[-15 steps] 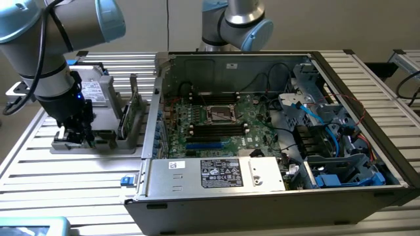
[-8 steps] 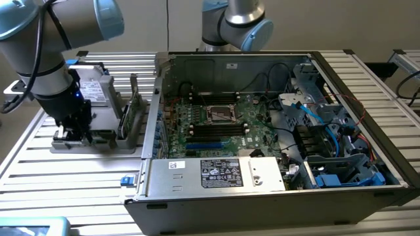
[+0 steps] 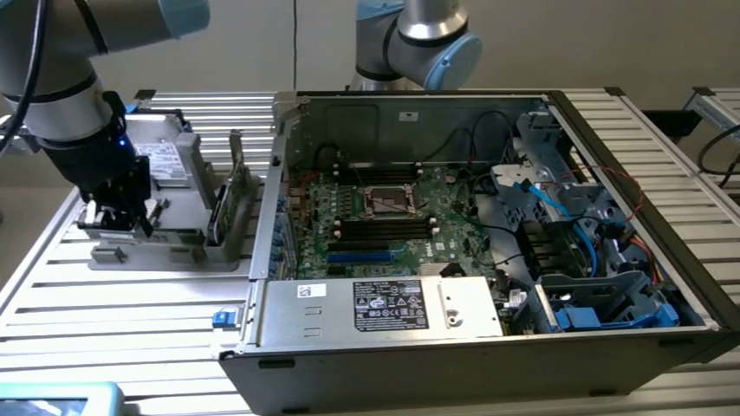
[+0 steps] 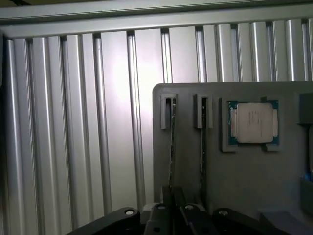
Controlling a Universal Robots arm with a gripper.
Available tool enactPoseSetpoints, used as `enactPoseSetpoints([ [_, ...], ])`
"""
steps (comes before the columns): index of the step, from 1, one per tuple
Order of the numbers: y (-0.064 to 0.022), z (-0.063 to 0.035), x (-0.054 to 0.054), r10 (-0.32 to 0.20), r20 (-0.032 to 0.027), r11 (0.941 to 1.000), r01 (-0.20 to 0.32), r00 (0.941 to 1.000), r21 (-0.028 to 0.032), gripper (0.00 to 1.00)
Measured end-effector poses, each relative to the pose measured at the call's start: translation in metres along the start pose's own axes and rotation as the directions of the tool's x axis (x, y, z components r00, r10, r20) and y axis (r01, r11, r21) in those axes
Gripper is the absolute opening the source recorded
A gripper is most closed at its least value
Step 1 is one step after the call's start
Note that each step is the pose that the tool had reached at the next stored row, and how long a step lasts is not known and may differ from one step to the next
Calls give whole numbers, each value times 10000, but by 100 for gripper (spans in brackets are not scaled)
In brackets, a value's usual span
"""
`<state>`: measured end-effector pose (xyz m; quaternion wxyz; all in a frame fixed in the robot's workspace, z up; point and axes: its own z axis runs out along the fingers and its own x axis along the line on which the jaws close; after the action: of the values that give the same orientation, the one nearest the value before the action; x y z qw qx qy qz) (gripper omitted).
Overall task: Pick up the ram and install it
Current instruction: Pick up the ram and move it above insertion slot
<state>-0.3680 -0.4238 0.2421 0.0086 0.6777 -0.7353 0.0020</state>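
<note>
Open computer case (image 3: 347, 108) is taking up the centre and right of the exterior view, with the motherboard (image 3: 445, 195) facing up. The grey parts tray (image 3: 173, 251) is lying at the exterior view's left on the slatted table (image 3: 116, 303). I'm hanging over that tray with my gripper (image 3: 116, 217) pointing straight down.

In the wrist view my fingers (image 4: 167, 198) are pinching the top edge of the ram (image 4: 172, 142), so my jaws are clenching on it. The ram is rising on edge out of its tray slot, and a second strip (image 4: 202, 147) is standing in the slot just beside it.

Doing this well, I judge:
- keeping the squeeze centred on the thin edge
- keeping the wrist square to the slot, so the strip is not binding on the slot walls or knocking its neighbour
- gripping firm, not crushing

Writing: the white label (image 3: 387, 305) on the silver box at the case's near edge is carrying print and marks (too small to read). The small sticker (image 3: 407, 115) on the far wall and the faint print on the processor chip (image 4: 253, 122) are also unreadable.
</note>
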Motion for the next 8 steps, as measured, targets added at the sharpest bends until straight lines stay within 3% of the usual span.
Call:
enactPoseSetpoints([
  [4, 8, -161, 13, -61, 1, 10000, 61, 10000, 24, 14],
  [8, 17, -287, 33, -271, 6, 9995, 271, 9996, 140, 14],
])
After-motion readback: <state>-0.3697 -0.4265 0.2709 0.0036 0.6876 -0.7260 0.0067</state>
